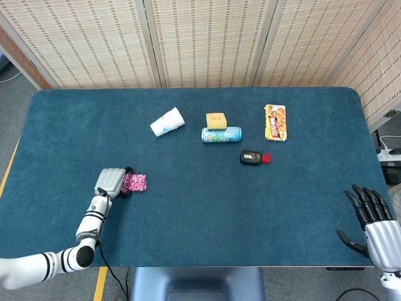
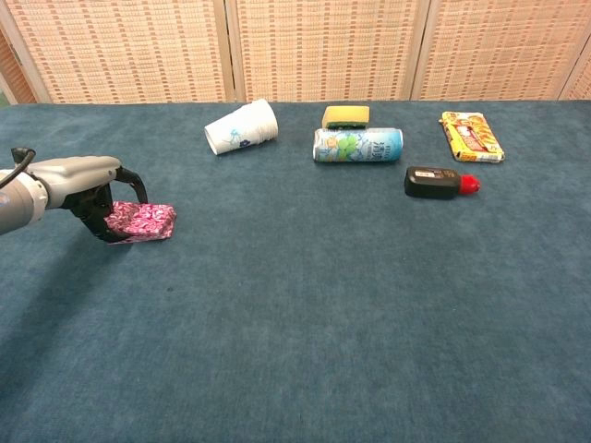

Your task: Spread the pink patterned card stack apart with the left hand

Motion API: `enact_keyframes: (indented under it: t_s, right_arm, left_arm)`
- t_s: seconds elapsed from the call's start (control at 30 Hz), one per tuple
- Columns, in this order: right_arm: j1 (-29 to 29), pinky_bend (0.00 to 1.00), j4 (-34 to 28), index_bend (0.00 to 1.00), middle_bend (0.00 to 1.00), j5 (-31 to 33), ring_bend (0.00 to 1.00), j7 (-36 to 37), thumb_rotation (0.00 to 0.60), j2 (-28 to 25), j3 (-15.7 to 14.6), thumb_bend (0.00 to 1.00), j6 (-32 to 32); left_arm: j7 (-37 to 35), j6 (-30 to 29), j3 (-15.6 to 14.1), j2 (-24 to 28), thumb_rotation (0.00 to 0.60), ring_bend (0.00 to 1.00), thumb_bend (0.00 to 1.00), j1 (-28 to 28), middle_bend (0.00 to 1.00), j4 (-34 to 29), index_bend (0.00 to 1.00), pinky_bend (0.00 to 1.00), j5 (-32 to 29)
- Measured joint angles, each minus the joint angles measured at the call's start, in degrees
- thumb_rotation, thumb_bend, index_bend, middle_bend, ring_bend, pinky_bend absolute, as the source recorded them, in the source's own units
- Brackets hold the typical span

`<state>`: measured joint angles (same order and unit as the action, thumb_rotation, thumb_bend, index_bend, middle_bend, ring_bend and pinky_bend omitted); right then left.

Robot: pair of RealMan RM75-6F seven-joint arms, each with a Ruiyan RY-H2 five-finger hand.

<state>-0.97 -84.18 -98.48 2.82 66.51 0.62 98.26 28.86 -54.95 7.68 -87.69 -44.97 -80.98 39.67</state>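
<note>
The pink patterned card stack (image 1: 136, 182) (image 2: 148, 221) lies on the blue tabletop at the near left. My left hand (image 1: 111, 181) (image 2: 85, 187) is at the stack's left end, dark fingers curled over the top and under the edge, gripping it. That end looks slightly raised off the cloth in the chest view. The cards remain bunched as one block. My right hand (image 1: 374, 221) is held above the table's near right corner with its fingers apart and nothing in it; the chest view does not show it.
At the back middle lie a tipped white paper cup (image 1: 167, 122) (image 2: 242, 127), a yellow sponge (image 1: 216, 120), and a blue can (image 1: 221, 135) on its side. A black bottle with a red cap (image 1: 254, 157) and a snack pack (image 1: 275, 121) lie right of those.
</note>
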Motion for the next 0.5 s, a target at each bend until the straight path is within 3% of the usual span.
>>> enact_keyframes:
  t_s: [0.17,0.5]
  right_arm:
    - [0.1,0.09,-0.1,0.08,0.03,0.1,0.0,0.0,0.6,-0.2,0.0,0.13,-0.4]
    - [0.1,0.09,-0.1,0.08,0.03,0.0,0.0,-0.1,0.6,0.0,0.0,0.13,-0.2]
  left_arm:
    - [-1.1,-1.3,-0.2,1.2,0.6,1.0,0.32,1.1,1.0,-1.1,0.41,1.0,2.1]
    - [-8.8,-4.6,-3.7,7.1,0.6,1.0,0.32,7.6,1.0,-2.4,0.41,1.0,12.7]
